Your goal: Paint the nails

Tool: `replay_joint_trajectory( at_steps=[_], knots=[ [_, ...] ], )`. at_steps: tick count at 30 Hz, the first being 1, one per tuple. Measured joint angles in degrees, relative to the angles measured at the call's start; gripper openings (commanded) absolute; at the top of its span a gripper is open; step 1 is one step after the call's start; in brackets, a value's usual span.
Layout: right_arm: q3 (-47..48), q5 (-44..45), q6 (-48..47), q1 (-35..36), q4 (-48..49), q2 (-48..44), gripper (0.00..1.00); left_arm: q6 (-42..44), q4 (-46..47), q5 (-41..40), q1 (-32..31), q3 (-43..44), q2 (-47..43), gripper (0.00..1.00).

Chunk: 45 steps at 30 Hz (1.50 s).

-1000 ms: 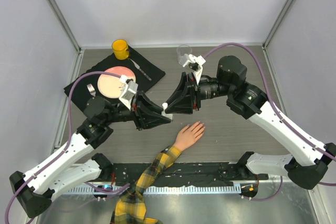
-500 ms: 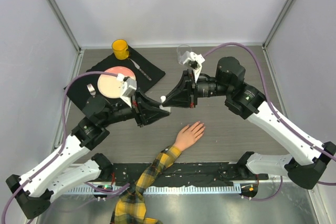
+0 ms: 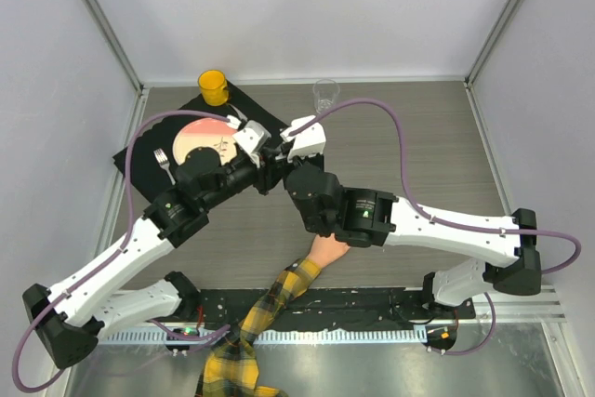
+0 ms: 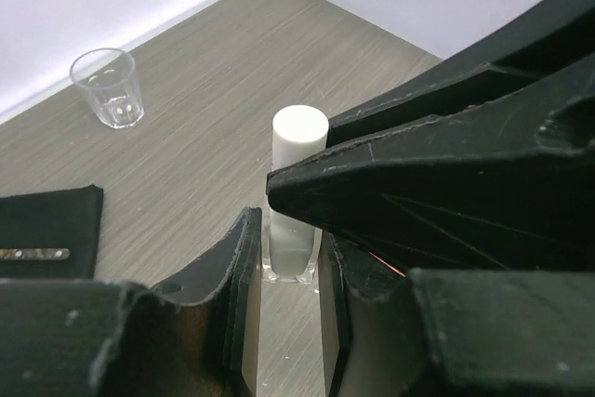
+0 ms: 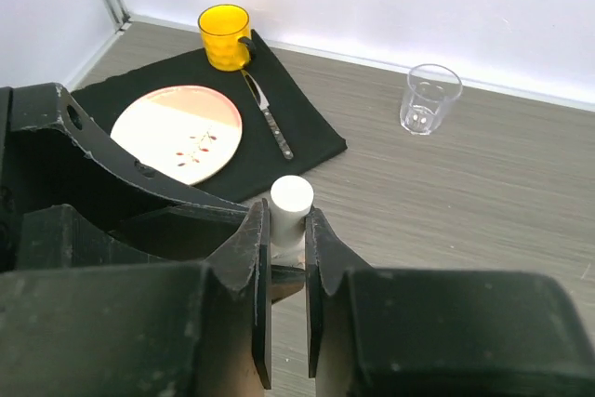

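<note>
The grey wood-grain tabletop (image 3: 418,146) is walled by pale panels. Near its middle a small clear bottle (image 4: 296,246) is upright, its glass body pinched in the left claw (image 4: 288,241). The right claw (image 5: 286,220) is nearly shut beside the bottle's white cap (image 5: 291,195). On the arm-base side of the bottle lies the mannequin hand (image 3: 323,250), mostly under the right arm, so the nails cannot be seen. Beyond the bottle stands a clear glass (image 3: 325,95); left of the bottle, a plate (image 3: 198,139) sits on a black mat (image 3: 271,124).

No readable text, label or number shows anywhere
</note>
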Motion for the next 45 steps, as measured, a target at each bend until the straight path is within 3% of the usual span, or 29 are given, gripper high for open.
replay_joint_trajectory(
  at_steps=[1, 2, 5, 10, 16, 22, 27, 35, 45],
  knots=[
    [0.0, 1.0, 0.3, 0.0, -0.6, 0.4, 0.23, 0.3, 0.0, 0.2, 0.0, -0.3, 0.3, 0.00],
    [0.0, 1.3, 0.4, 0.2, -1.0, 0.5, 0.37, 0.5, 0.2, 0.5, 0.0, -0.5, 0.2, 0.00],
    [-0.1, -0.2, 0.2, 0.7, -1.0, -0.6, 0.55, 0.7, -0.1, 1.6, 0.1, -0.7, -1.0, 0.00],
    [-3.6, -10.1, 0.1, 0.9, -1.7, -7.1, 0.65, 0.1, -2.4, 4.5, 1.1, -1.5, -3.4, 0.00],
    [-6.0, -37.9, 0.6, -5.9, -5.7, -15.5, 0.64, -0.3, -7.0, 12.8, 0.9, -1.6, -7.9, 0.00],
    [-8.1, -74.6, 0.4, -21.6, -7.1, -19.5, 0.56, -3.4, -7.4, 26.2, 1.0, -2.6, -11.9, 0.00],
    [-8.2, -92.8, 0.6, -25.2, -6.0, -19.4, 0.51, -9.5, -2.7, 35.0, 0.9, -3.0, -11.8, 0.00],
    [-9.9, -107.6, 6.4, -27.8, 3.8, -18.8, 0.44, -16.5, 6.3, 39.2, 0.9, -4.2, -12.4, 0.00],
    [-12.0, -112.0, 12.9, -27.8, 14.3, -15.5, 0.36, -19.0, 10.3, 40.0, 0.9, -5.0, -12.0, 0.00]
  ],
)
